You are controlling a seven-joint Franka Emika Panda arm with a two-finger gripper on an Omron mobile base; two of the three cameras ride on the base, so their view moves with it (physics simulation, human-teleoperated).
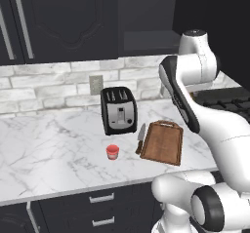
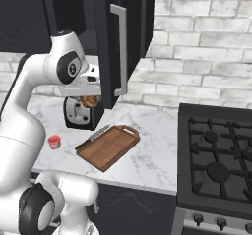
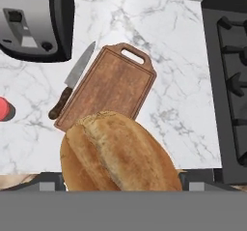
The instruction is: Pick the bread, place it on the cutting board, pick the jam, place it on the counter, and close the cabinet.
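Bread [image 3: 118, 152], crusty golden-brown with darker creases, pinched in gripper [image 2: 90, 101] high over rectangular reddish wooden cutting board [image 3: 108, 87] on veined marble counter [image 3: 164, 36].

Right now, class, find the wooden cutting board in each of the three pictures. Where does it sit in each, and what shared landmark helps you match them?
Left base view: cutting board right of centre, handle end pointing away.
Right base view: it lies left of centre, beside the stove.
Hand view: upper centre, its near end hidden behind the bread.
Shared landmark: the knife lies along its edge, on the toaster's side.
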